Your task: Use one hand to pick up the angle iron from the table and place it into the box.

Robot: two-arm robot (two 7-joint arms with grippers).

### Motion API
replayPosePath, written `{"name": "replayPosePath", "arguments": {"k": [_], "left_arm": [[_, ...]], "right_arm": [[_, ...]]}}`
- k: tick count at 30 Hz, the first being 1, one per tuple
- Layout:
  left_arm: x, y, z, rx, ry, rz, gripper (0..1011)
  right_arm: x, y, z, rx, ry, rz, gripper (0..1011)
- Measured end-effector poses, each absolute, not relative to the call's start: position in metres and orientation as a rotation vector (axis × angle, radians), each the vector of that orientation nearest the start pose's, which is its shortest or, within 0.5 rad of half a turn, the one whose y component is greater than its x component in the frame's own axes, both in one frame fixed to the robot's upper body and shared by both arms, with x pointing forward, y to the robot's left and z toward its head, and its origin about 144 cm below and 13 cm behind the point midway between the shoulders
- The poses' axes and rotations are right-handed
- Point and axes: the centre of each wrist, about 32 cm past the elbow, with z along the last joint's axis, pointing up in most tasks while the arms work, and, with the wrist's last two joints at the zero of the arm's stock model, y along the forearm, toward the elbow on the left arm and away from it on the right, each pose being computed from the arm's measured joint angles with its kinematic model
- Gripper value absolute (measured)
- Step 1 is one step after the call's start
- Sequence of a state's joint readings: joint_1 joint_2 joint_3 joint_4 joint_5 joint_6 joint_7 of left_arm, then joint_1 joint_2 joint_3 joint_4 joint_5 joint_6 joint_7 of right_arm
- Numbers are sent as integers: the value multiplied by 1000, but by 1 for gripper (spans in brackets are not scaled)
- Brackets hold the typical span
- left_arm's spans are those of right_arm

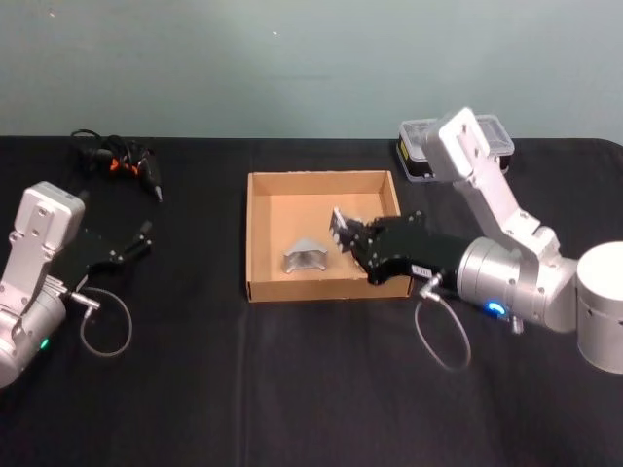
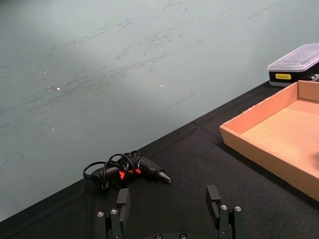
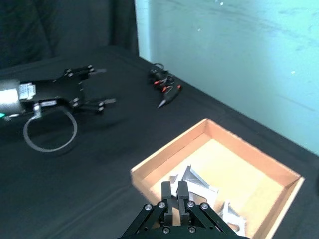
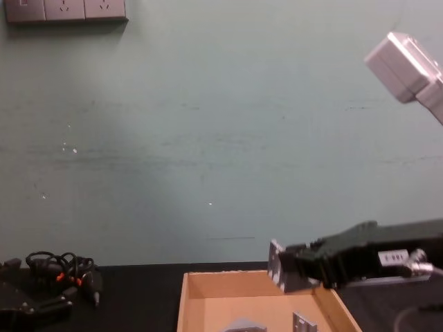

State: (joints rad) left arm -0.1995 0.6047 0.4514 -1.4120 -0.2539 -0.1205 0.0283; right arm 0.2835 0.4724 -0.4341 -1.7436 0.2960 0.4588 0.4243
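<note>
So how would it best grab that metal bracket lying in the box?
Probably from straight above, since the box walls block the sides. The lying angle iron sits tent-like, ridge up, so pinch across that ridge. The right gripper holds a second angle iron.

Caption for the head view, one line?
Right gripper holds an angle iron over the box; left gripper idle.

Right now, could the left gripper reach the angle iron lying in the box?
Probably yes: the box is open-topped and the lying angle iron is uncovered. The right gripper, close beside it over the box, may crowd the open left gripper.
</note>
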Motion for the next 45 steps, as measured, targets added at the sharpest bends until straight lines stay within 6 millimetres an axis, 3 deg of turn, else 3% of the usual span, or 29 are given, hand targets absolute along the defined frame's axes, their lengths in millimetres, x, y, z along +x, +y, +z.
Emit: {"name": "replayPosePath", "arguments": {"k": [10, 26, 45], "left_arm": [[489, 310, 1140, 305, -285, 1248, 1000], [489, 310, 1140, 304, -285, 1248, 1000], [489, 310, 1140, 304, -285, 1248, 1000]], "right_arm": [[527, -203, 1258, -371, -46, -801, 80], [585, -159, 1238, -468, -11, -863, 80], [605, -148, 1211, -530, 56, -896, 80]]}}
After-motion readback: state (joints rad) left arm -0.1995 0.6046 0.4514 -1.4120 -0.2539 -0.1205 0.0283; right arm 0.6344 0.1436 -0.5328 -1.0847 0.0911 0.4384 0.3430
